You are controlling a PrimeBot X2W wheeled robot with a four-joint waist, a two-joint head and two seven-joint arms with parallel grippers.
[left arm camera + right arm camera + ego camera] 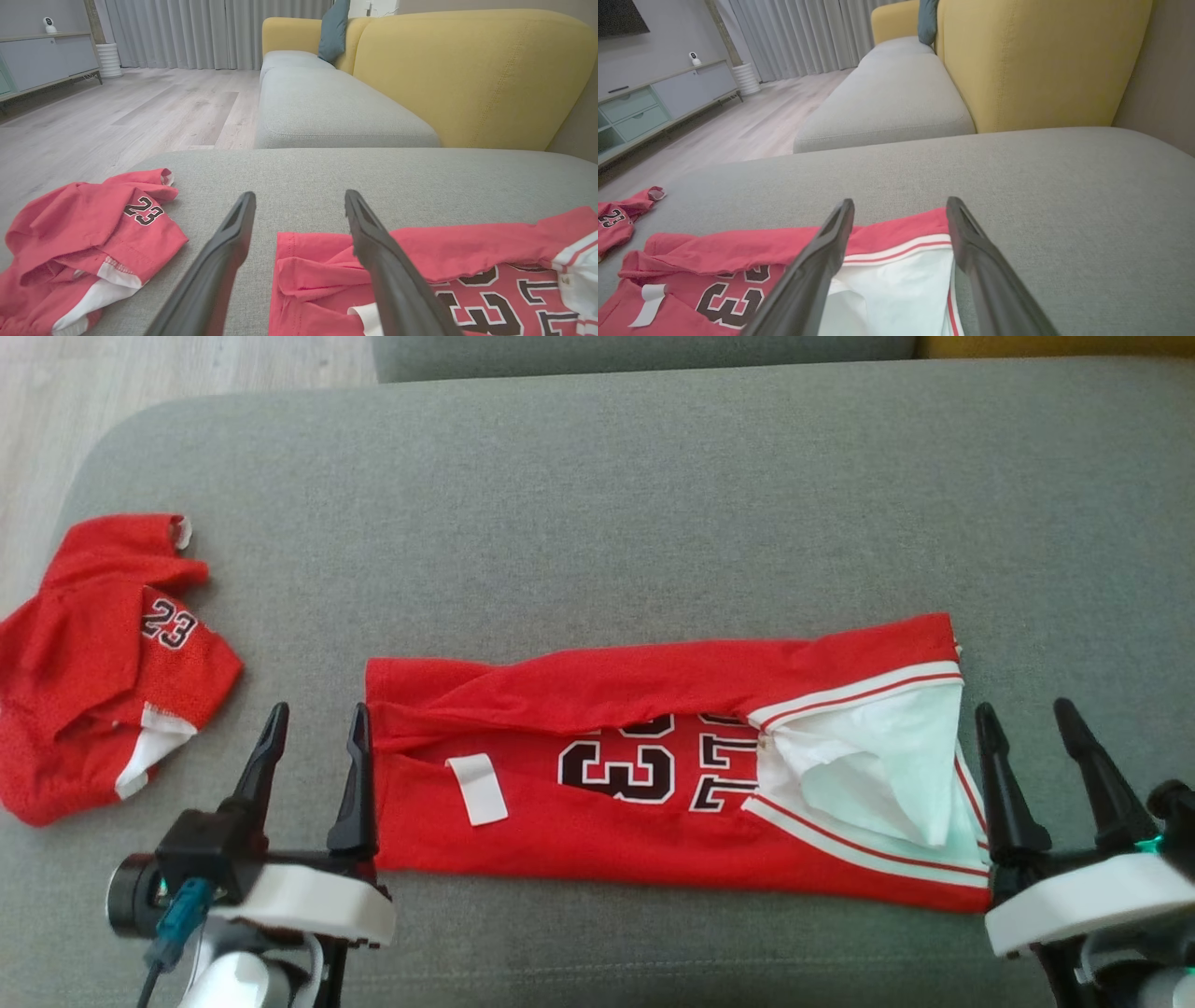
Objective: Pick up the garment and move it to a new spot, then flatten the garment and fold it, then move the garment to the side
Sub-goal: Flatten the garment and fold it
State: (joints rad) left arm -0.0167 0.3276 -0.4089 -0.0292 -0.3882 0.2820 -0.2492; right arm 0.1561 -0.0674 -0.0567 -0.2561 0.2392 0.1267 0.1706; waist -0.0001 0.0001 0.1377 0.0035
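The red garment [653,821] lies folded lengthwise mid-way across the grey sofa seat [607,504]. The left hand [318,709] is spread at its left edge and the right hand [1025,707] spread at its right end, neither pinching anything. The far flap lies loose and rumpled, so a pinch catching only one layer would likely pull the fold open. Sliding it left risks running into the other red garment [103,663].

We've got a grey sofa seat [653,476] up front, a yellow backrest [467,79] behind with a teal cushion [332,30], pale wood floor [117,116], long grey curtains [187,32] and a low grey sideboard [668,98] along the far wall.
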